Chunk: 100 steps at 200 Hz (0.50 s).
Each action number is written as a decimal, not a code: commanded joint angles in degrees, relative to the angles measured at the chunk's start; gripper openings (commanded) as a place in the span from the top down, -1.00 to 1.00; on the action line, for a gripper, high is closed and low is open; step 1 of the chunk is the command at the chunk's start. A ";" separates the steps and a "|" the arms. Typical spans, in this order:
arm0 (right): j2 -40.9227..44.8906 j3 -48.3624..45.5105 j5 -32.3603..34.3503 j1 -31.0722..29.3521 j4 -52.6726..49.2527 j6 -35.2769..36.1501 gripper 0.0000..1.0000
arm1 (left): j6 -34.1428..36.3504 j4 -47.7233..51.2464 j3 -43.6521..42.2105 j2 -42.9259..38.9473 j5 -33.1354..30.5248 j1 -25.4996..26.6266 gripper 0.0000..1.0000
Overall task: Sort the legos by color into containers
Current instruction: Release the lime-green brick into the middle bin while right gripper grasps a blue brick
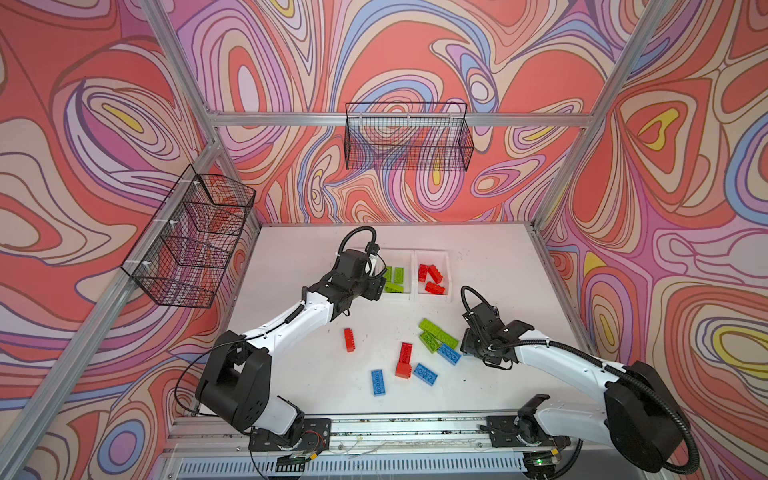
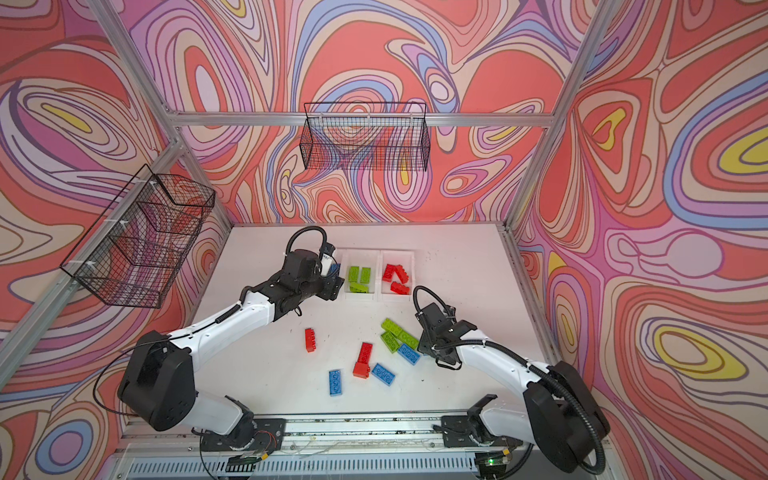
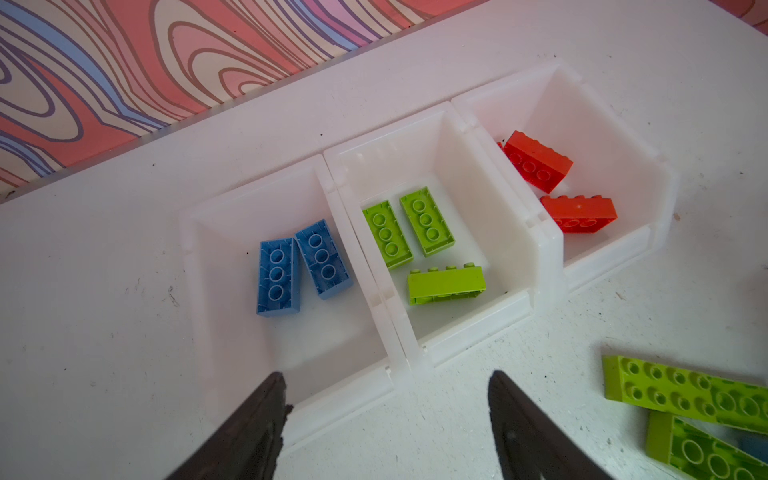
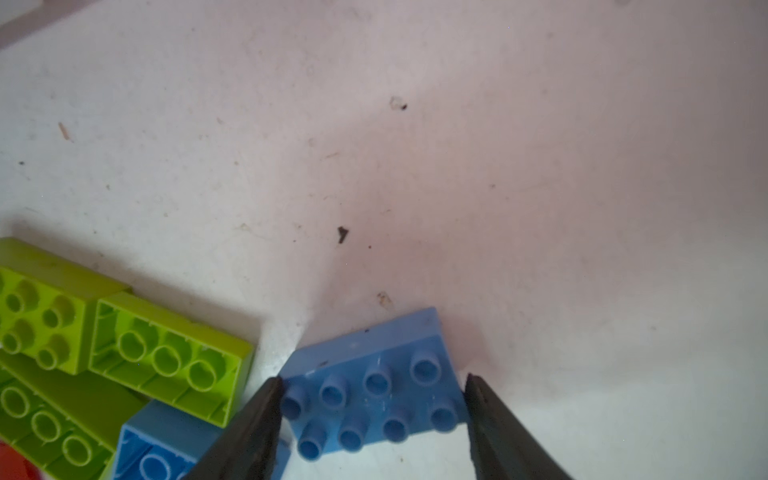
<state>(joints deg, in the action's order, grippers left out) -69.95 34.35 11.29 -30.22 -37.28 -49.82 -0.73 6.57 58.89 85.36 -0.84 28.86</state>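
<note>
Flanking blue lego (image 4: 374, 399) w/ R gripper (image 4: 372, 378), L gripper (image 3: 386, 373) spread by containers (image 3: 490, 195)

Top views: looked steeply down from high above, far off, both sharing the whole table (image 1: 478, 257).
Left wrist: looked down, close, on the containers (image 3: 395, 141).
Right wrist: hung very close over a blue lego (image 4: 374, 374).

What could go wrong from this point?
The right gripper brackets the blue studded plastic brick lengthwise, only at the jaw tips: it may pivot out on lifting. The open left gripper hovers at the white plastic bin holding two blue bricks, so delivering there could collide with it.
</note>
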 commanded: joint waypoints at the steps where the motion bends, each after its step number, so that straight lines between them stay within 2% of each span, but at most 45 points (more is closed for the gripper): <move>1: 0.83 2.43 4.64 2.17 -2.22 -0.33 -0.17 | -0.59 -0.72 0.09 -1.35 0.47 -0.12 -0.57; 24: -0.21 2.92 1.70 6.32 1.08 2.36 -0.31 | -1.09 -0.65 0.04 -1.19 0.92 -0.12 -0.57; 57: -2.73 4.21 0.03 7.41 1.87 5.71 -0.54 | -0.78 -0.17 -0.44 -2.12 0.38 -0.06 -0.57; 100: -4.27 2.35 -2.65 7.45 3.61 6.90 -0.63 | -0.94 0.02 -0.45 -2.31 0.51 -0.12 -0.57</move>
<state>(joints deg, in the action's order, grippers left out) -73.84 37.52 10.22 -22.94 -35.00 -43.90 -1.13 6.59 58.83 84.38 -0.45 28.86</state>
